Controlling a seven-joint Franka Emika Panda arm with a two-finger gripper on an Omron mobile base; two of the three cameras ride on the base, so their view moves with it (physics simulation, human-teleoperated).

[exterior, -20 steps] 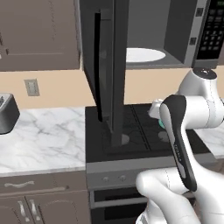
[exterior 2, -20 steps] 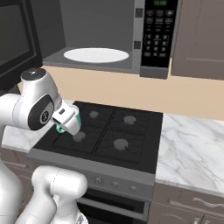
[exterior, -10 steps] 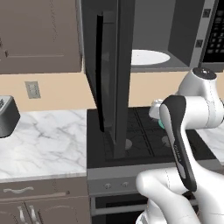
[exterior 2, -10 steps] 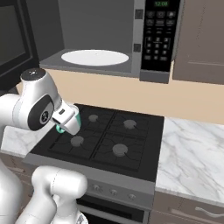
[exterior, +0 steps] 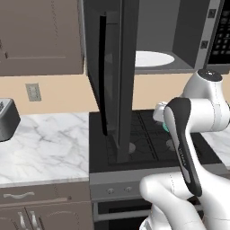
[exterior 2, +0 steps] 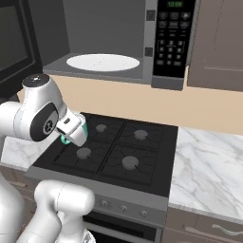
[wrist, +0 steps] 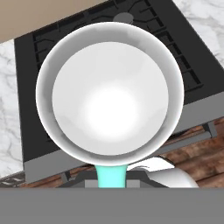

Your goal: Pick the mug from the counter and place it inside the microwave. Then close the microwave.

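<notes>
My gripper [exterior 2: 72,131] is shut on the mug [wrist: 109,87], gripping by its teal handle [wrist: 111,175]. I look straight down into the mug's white inside. Only slivers of its teal handle [exterior 2: 84,128] [exterior: 165,128] peek out beside the hand. The mug hangs above the left part of the black stovetop [exterior 2: 118,147], below and in front of the microwave [exterior 2: 171,42]. The microwave's door [exterior: 114,76] stands wide open to the left, with the white turntable plate [exterior 2: 102,61] [exterior: 152,58] bare inside. The marble counter [exterior: 45,143] [exterior 2: 209,161] flanks the stove.
The open door's edge [exterior: 126,90] juts out over the stove's left side, close to my arm. A dark toaster [exterior: 6,119] sits at the counter's far left. Brown wall cabinets [exterior: 40,36] [exterior 2: 218,42] hang on both sides of the microwave.
Both base views have shifted slightly, the microwave sitting a little lower in the picture. The mug stays held in the same place relative to the arm.
</notes>
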